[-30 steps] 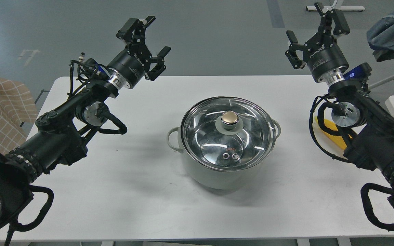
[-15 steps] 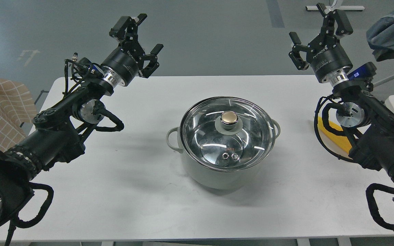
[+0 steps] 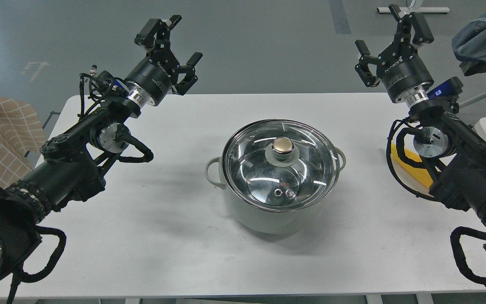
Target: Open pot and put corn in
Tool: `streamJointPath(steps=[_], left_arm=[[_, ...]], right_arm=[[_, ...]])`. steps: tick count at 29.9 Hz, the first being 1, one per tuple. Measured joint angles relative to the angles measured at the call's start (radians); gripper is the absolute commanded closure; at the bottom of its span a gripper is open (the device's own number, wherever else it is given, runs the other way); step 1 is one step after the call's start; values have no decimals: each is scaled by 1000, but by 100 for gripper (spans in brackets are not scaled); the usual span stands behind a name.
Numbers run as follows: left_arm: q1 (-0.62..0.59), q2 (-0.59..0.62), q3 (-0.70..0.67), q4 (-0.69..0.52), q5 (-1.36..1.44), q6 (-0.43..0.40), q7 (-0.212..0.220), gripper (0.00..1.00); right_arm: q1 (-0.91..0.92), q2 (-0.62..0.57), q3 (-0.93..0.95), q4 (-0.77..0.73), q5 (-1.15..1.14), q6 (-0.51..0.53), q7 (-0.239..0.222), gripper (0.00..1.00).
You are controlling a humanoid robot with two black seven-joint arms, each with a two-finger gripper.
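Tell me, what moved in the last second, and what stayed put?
The left end effector shifted slightly toward the left, away from the pot. The right end effector shifted slightly to the right. Both are open and empty; nothing was picked up or let go. The glass lid is still on the pot, and the corn still lies on the table behind the right arm.

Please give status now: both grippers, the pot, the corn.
Left gripper and right gripper: jaws open, empty, raised. Pot mid-table, glass lid on. Corn at right, partly hidden behind right arm.
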Motion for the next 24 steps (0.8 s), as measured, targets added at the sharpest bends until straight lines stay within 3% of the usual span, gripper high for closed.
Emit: streamJointPath(steps=[19, 24], left_arm=[[1, -11, -10, -22, 3, 3, -3, 2], [-52, 28, 5, -48, 74, 7, -14, 2]], right_arm=[[0, -14, -3, 2, -3, 0, 0, 1], [0, -39, -12, 2, -5, 0, 0, 1]])
